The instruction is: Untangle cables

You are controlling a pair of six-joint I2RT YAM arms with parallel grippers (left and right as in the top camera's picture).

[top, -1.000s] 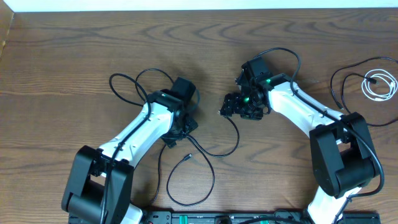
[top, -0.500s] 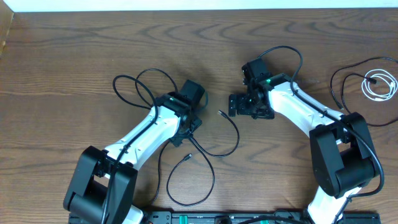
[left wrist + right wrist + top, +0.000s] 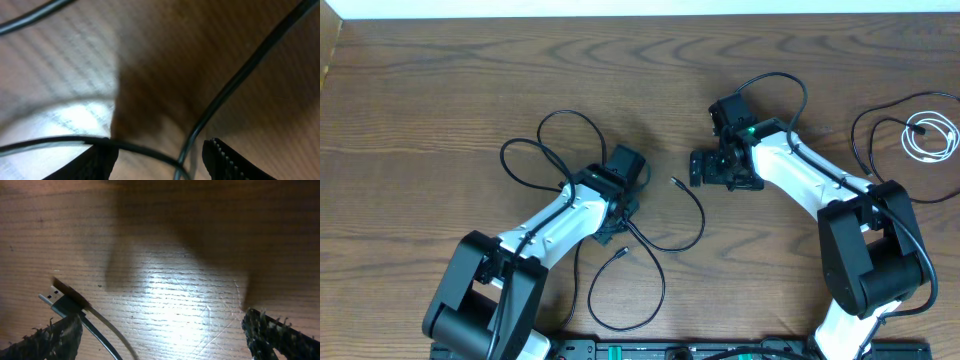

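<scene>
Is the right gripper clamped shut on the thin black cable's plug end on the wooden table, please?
No: the right gripper is open; the thin black cable's plug end lies free on the wooden table, per the right wrist view.

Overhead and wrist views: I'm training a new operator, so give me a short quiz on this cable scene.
1. True or false: the right gripper is shut on the USB plug.
2. Where does the white cord lie? A) between the arms B) coiled outside the right arm C) under the left arm
3. Fill in: the cable passing through the open left gripper is ____ in colour.
Key: 1 false, it stands open beside the plug; 2 B; 3 black.
</scene>
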